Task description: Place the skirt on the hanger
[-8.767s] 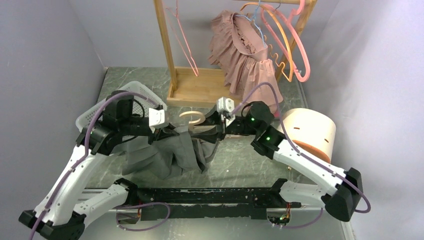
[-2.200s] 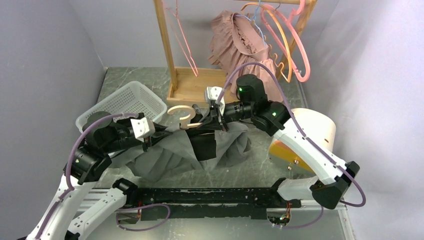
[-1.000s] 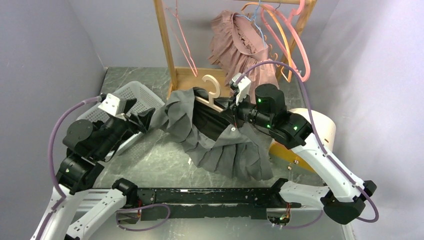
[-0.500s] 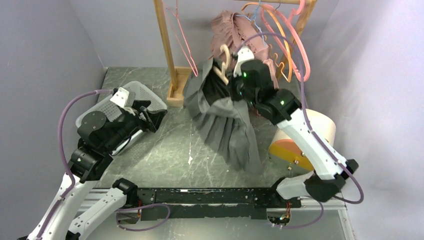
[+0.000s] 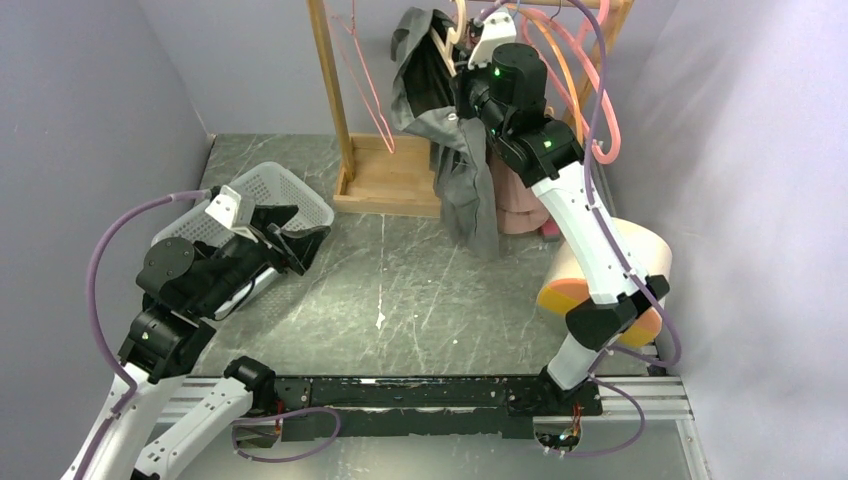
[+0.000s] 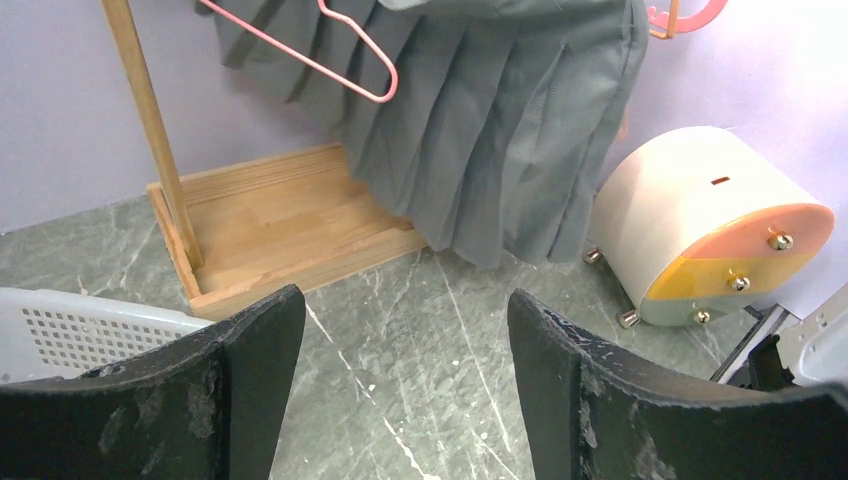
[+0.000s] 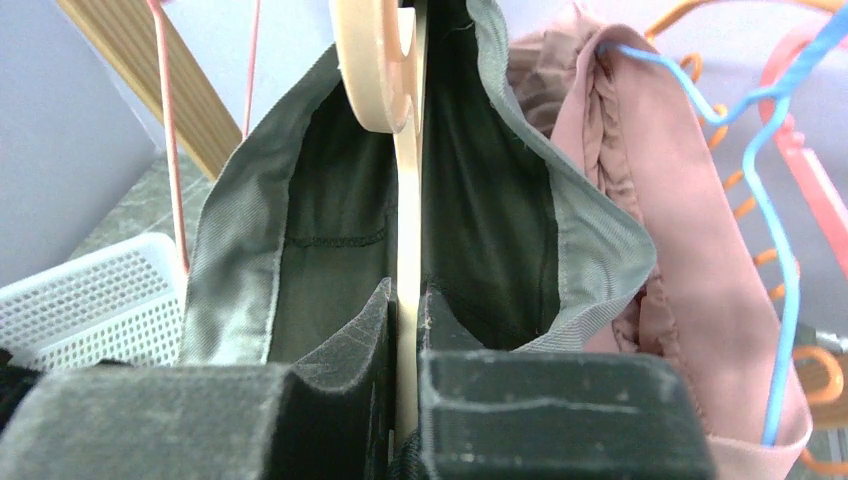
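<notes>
The skirt (image 5: 415, 90) hides most of the pink dress (image 5: 518, 205), and the hanger (image 7: 407, 250) is cropped at its hook.

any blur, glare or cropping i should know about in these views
Top external: evenly lit and sharp, though the frame crops the top of the rack. Left wrist: skirt pleats crisp, left gripper dark in the foreground. Right wrist: right gripper looms soft, hanger clear.

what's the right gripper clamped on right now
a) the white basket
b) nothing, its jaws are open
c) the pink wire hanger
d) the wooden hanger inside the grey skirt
D: in the right wrist view the right gripper is shut on the thin wooden hanger, with the grey skirt draped around it.
</notes>
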Available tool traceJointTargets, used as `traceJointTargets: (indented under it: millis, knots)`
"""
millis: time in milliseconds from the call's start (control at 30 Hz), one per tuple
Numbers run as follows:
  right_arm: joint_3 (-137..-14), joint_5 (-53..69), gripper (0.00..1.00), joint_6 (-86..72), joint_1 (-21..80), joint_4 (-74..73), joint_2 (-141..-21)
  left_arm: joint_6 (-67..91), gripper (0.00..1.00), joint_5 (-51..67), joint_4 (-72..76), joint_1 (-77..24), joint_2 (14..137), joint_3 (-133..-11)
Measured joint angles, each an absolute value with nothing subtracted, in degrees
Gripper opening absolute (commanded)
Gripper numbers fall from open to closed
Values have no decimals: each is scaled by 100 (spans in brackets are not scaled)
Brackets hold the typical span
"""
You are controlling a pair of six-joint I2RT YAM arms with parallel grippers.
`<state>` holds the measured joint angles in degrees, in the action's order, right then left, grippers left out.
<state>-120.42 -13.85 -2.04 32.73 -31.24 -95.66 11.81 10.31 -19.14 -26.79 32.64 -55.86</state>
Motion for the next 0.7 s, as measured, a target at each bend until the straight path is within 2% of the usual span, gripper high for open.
traceJointTargets:
  millis: [267, 567, 667, 700]
  knots:
    - [-12862, -799, 0, -145, 2790, -2683, -10230, 1186, 78, 1028, -1990, -2679, 3356, -5586]
    - [-12943, -196, 0, -434, 2307, -2545, -10715, 1251, 78, 921, -2088, -2679, 3400, -5586]
    - [-12940, -75, 6, -528, 2241, -2434, -10779, 1247, 81, 888, -2126, -2679, 3426, -5586]
    - [-12936, -47, 15, -554, 2228, -2434, -10779, 1247, 83, 860, -2143, -2679, 3444, -5586]
